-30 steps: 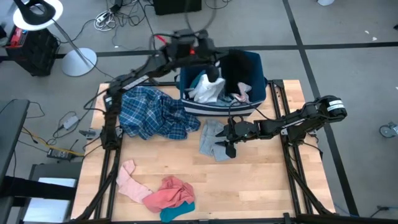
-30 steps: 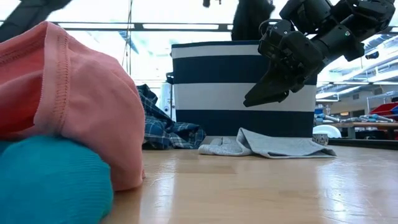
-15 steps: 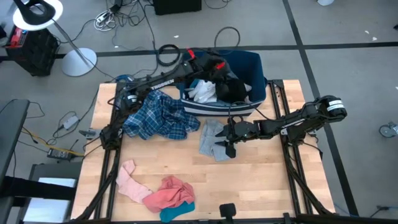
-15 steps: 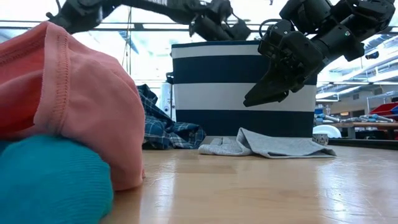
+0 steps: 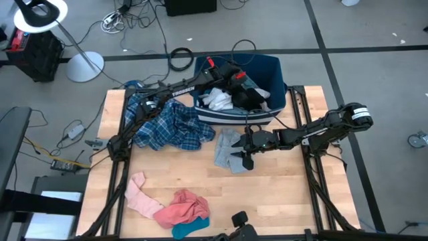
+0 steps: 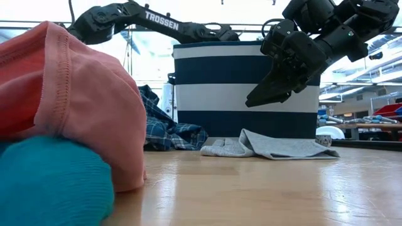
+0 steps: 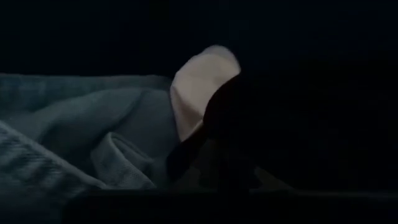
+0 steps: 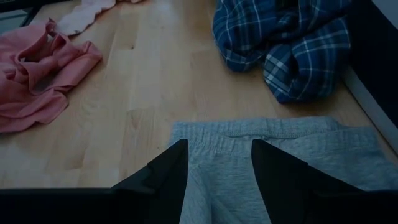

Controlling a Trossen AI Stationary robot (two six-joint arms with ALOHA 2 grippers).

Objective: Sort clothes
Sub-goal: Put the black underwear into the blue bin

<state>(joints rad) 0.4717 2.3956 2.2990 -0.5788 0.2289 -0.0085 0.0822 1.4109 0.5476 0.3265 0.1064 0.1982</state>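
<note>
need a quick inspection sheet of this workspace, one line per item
surface: light wooden table, bare toward its front right.
job's things: blue plaid shirt beside the navy-and-white striped bin; grey garment flat; pink clothes over a teal piece.
clutter: nothing seen.
grippers: left gripper shut, inside the bin among the clothes; right gripper open, poised over the grey garment.
cables: loose cords on the floor.
surroundings: white ring lamp.
</note>
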